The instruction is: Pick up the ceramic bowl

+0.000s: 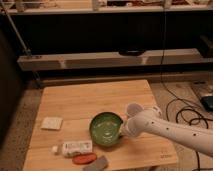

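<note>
The ceramic bowl [106, 128] is round, glossy green with a darker rim, and sits on the wooden table [95, 97] near its front middle. My white arm comes in from the right, and my gripper [121, 130] is at the bowl's right rim, touching or overlapping it. The fingers are hidden by the wrist and the bowl's edge. A white bottle with a label [75, 147] lies on its side left of and in front of the bowl. A flat orange-red oval piece [84, 158] lies in front of the bowl.
A white flat packet [51, 123] lies at the table's left. A grey piece [96, 164] lies at the front edge. Black cables [187, 107] trail on the floor to the right. A low shelf unit [110, 60] stands behind the table.
</note>
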{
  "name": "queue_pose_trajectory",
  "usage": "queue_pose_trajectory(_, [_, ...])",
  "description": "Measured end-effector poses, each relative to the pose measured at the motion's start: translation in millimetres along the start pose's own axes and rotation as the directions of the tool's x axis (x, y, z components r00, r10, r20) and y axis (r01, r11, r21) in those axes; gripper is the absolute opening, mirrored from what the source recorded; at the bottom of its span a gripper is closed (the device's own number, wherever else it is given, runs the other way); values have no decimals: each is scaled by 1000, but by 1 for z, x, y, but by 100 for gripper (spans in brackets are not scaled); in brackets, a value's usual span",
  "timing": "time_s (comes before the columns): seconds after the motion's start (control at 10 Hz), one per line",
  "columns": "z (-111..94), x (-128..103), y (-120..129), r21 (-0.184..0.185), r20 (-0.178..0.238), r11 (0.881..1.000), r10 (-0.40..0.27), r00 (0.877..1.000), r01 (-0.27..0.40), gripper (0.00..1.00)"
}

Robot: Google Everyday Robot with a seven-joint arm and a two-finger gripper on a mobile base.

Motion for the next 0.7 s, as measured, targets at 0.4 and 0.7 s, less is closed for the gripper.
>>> queue_pose_trajectory(0.4, [-22, 0, -17, 1, -13, 1000, -12, 1000, 12, 5])
queue_pose_trajectory(0.7, [-40, 1, -28, 2, -22, 1000, -24, 999, 24, 4])
